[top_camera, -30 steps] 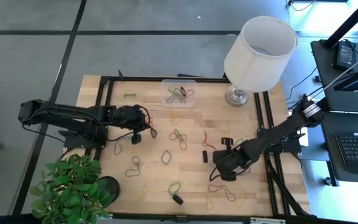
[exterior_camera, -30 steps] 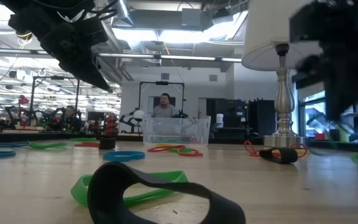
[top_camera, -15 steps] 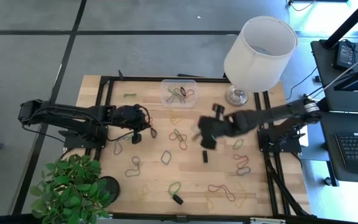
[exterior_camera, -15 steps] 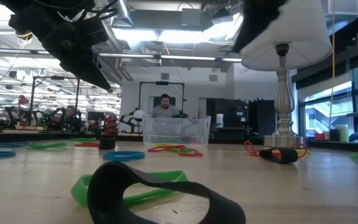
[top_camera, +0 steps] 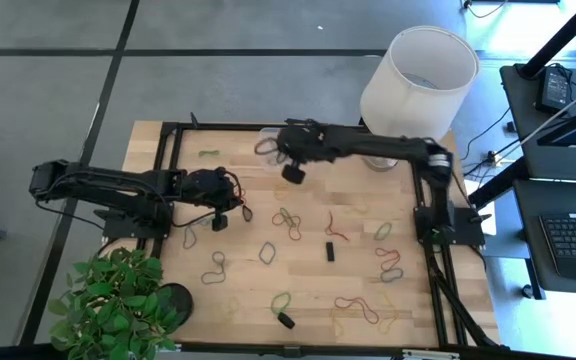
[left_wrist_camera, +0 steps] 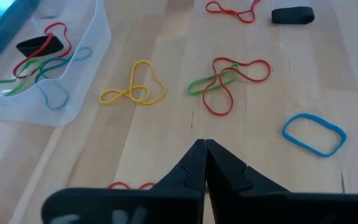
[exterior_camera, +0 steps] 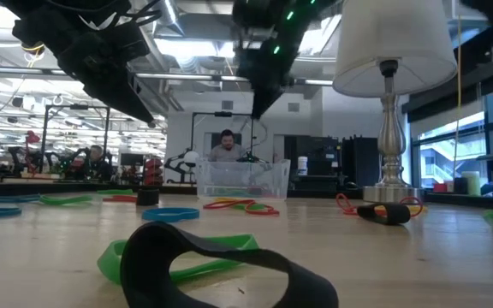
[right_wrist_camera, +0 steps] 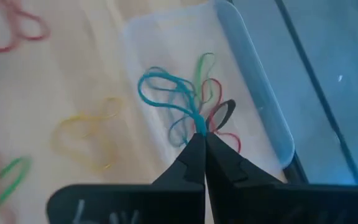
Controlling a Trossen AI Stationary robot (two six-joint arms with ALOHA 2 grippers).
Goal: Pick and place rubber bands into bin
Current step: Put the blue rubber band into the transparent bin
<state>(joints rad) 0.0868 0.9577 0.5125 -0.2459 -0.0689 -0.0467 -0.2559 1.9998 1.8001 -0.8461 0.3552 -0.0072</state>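
Observation:
The clear bin (top_camera: 303, 135) stands at the table's far edge and holds red, green and black rubber bands (right_wrist_camera: 213, 102). My right gripper (top_camera: 273, 148) hangs above it (exterior_camera: 259, 107), shut on a blue rubber band (right_wrist_camera: 163, 87). Many more rubber bands (top_camera: 287, 222) lie flat on the wooden table. My left gripper (top_camera: 245, 211) hovers shut over the table's left middle, touching nothing. Its wrist view shows yellow (left_wrist_camera: 133, 92), red-green (left_wrist_camera: 229, 78) and blue (left_wrist_camera: 314, 134) bands ahead of it. My right gripper pinches the blue band between its two fingertips, at one spot of its strand (right_wrist_camera: 199, 127). The fingers slant down from the table's right side. The band's loops (right_wrist_camera: 157, 84) hang loose past the fingertips, lifted clear, over the bin's inside.
A white lamp (top_camera: 416, 75) on a metal foot (top_camera: 378, 153) stands just right of the bin. Small black pieces (top_camera: 330, 250) (top_camera: 285, 321) lie among the bands. A potted plant (top_camera: 113, 305) sits at the near left corner. A person shows in the room beyond (exterior_camera: 225, 145).
My right gripper has swung from the table's near right part up and across to the far edge, over the bin, rolling as it went. It stays shut. The left arm has kept still.

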